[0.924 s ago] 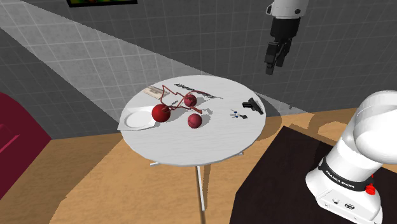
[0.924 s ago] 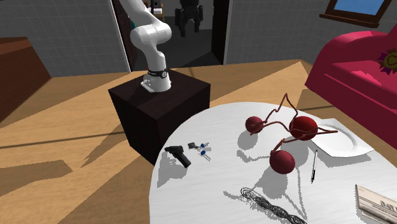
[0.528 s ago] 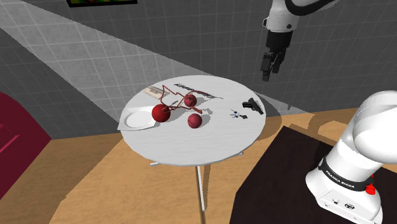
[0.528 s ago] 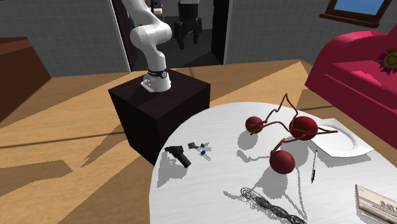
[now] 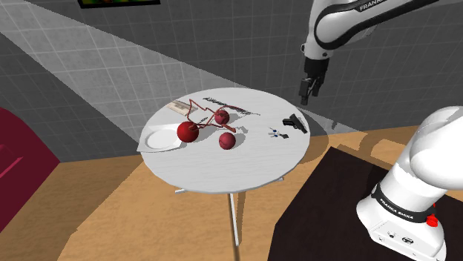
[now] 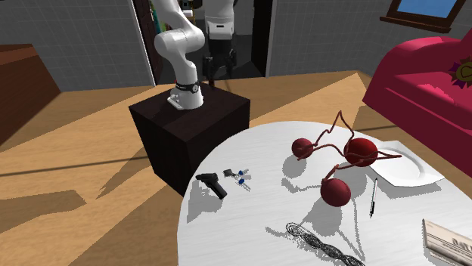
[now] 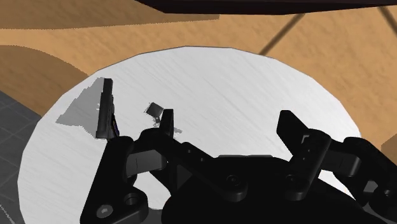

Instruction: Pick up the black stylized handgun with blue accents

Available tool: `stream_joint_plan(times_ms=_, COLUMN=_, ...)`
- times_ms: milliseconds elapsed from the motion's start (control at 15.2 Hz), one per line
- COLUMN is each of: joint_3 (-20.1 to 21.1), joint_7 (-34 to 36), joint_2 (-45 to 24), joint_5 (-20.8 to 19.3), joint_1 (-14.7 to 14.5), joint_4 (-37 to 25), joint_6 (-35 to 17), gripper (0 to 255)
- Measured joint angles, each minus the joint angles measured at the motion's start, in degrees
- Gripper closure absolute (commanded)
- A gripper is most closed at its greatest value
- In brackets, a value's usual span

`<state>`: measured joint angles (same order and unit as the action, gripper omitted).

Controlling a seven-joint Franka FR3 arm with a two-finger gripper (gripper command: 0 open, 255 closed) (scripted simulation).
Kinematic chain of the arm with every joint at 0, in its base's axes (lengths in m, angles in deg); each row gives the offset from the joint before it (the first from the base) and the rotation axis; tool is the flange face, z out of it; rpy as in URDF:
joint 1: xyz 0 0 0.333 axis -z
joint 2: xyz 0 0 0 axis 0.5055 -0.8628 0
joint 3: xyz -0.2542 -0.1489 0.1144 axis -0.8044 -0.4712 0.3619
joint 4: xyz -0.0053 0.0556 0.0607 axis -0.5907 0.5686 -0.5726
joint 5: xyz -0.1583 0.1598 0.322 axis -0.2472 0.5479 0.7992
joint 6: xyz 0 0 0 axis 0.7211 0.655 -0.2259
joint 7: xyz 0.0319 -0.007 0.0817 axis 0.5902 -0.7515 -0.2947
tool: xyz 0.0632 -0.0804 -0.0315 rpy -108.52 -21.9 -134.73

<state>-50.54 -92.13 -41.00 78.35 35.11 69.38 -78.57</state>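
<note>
2 fingers (image 7: 292, 130) apart | end effector (image 5: 306, 93) empty | abv handgun (image 5: 294, 123), no contact

A round white table (image 5: 222, 169) stands on one thin leg. At its edge on the shoulder view's right lies the black handgun (image 5: 294, 123), with a small blue-and-white trinket (image 5: 277, 134) just beside it. In the middle sit three dark red balls (image 5: 188, 132) joined by stems, with a white plate (image 5: 157, 139) to their left. On the far side lie a tangle of black wire (image 5: 236, 106) and a folded paper (image 5: 180, 107).

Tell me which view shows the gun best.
Second exterior view: the gun lies unobstructed near the table edge, its L-shaped profile clear. Shoulder view shows it small; wrist view shows it as a narrow dark strip.
</note>
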Motion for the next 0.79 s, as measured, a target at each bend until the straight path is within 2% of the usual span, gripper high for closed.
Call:
stream_joint_plan(times_ms=462, joint_3=-4.6, joint_7=-4.6, joint_2=-13.9, joint_5=-0.3, joint_1=1.2, joint_4=-2.2, joint_6=-11.4, gripper=0)
stream_joint_plan(times_ms=792, joint_3=-7.6, joint_7=-9.6, joint_2=-25.3, joint_5=2.1, joint_1=2.3, joint_4=-6.1, joint_6=-18.6, gripper=0)
